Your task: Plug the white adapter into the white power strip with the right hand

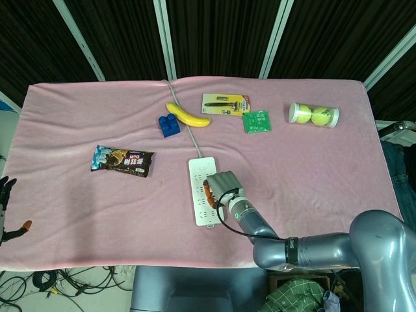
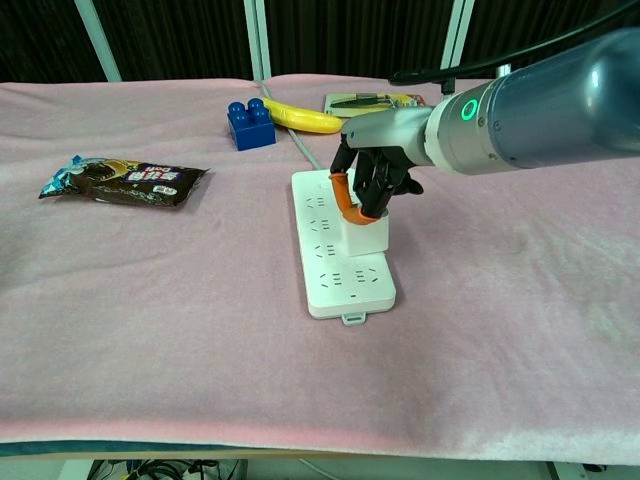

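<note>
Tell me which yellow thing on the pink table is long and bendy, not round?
The banana, lying beside the blue block. The other yellow things are the razor pack and the two round tennis balls, shut inside a clear tube at the far right.

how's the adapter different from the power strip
The adapter is a small blocky cube standing upright; the power strip is a long flat bar lying on the cloth. The right hand grips the adapter from above; nothing holds the strip. The strip has a cord running back toward the banana; the adapter shows none. Both are white.
</note>
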Action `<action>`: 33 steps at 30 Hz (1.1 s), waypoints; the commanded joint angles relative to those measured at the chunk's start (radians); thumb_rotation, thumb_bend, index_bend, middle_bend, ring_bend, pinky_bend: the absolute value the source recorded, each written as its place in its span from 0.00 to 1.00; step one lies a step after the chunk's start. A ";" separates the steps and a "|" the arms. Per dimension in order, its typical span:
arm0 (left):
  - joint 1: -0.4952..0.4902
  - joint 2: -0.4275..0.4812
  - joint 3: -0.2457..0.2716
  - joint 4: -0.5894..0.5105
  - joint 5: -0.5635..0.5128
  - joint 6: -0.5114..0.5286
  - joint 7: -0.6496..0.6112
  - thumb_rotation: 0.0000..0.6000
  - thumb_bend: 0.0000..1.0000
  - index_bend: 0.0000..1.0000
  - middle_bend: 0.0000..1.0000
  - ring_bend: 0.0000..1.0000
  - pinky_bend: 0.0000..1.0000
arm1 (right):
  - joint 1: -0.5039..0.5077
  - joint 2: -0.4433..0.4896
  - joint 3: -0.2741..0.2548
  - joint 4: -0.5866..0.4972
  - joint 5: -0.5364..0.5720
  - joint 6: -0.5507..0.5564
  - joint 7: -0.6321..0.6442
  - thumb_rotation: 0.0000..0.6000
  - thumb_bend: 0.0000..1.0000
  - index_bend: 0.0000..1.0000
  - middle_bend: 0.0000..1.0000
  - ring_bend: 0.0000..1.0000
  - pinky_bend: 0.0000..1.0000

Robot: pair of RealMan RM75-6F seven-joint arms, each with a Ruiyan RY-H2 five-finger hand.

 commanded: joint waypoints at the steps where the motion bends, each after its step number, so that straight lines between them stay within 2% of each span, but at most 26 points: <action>1: 0.000 0.000 0.000 0.000 -0.001 -0.001 0.001 1.00 0.23 0.01 0.00 0.00 0.00 | -0.003 0.006 0.011 -0.005 -0.010 0.004 0.013 1.00 0.66 0.82 0.76 0.84 0.79; 4: -0.001 0.000 -0.001 -0.001 -0.002 -0.001 0.002 1.00 0.23 0.01 0.00 0.00 0.00 | -0.016 0.018 0.037 -0.018 -0.035 0.020 0.046 1.00 0.64 0.78 0.71 0.80 0.77; 7: 0.000 0.001 -0.001 -0.002 -0.004 0.000 0.001 1.00 0.23 0.01 0.00 0.00 0.00 | -0.039 0.037 0.065 -0.035 -0.070 0.042 0.089 1.00 0.54 0.56 0.52 0.67 0.65; 9: 0.000 0.001 -0.001 -0.003 -0.004 0.000 0.002 1.00 0.23 0.01 0.00 0.00 0.00 | -0.056 0.048 0.077 -0.046 -0.098 0.054 0.115 1.00 0.43 0.36 0.36 0.54 0.52; 12: 0.001 0.002 -0.001 -0.003 -0.004 0.001 0.001 1.00 0.23 0.01 0.00 0.00 0.00 | -0.088 0.077 0.092 -0.066 -0.141 0.084 0.152 1.00 0.33 0.20 0.21 0.39 0.40; 15: 0.001 0.001 -0.001 -0.003 -0.004 0.002 0.002 1.00 0.23 0.01 0.00 0.00 0.00 | -0.125 0.129 0.097 -0.100 -0.188 0.127 0.178 1.00 0.29 0.14 0.15 0.29 0.34; 19: 0.002 0.000 -0.002 -0.003 -0.002 0.006 0.003 1.00 0.23 0.01 0.00 0.00 0.00 | -0.178 0.208 0.093 -0.149 -0.243 0.175 0.202 1.00 0.25 0.10 0.11 0.25 0.28; 22: 0.002 -0.001 -0.002 -0.003 0.001 0.010 0.002 1.00 0.23 0.01 0.00 0.00 0.00 | -0.229 0.267 0.044 -0.180 -0.326 0.244 0.177 1.00 0.21 0.07 0.09 0.24 0.26; 27: 0.005 -0.005 -0.001 -0.003 0.013 0.019 -0.001 1.00 0.23 0.01 0.00 0.00 0.00 | -0.351 0.337 -0.096 -0.213 -0.510 0.395 0.116 1.00 0.16 0.01 0.07 0.22 0.23; 30: 0.007 -0.007 0.002 -0.001 0.036 0.034 -0.005 1.00 0.23 0.00 0.00 0.00 0.00 | -0.472 0.359 -0.188 -0.226 -0.671 0.509 0.150 1.00 0.14 0.00 0.07 0.21 0.23; 33: 0.009 -0.011 0.004 0.012 0.066 0.054 0.004 1.00 0.23 0.00 0.00 0.00 0.00 | -0.574 0.370 -0.265 -0.222 -0.788 0.572 0.207 1.00 0.13 0.00 0.07 0.21 0.23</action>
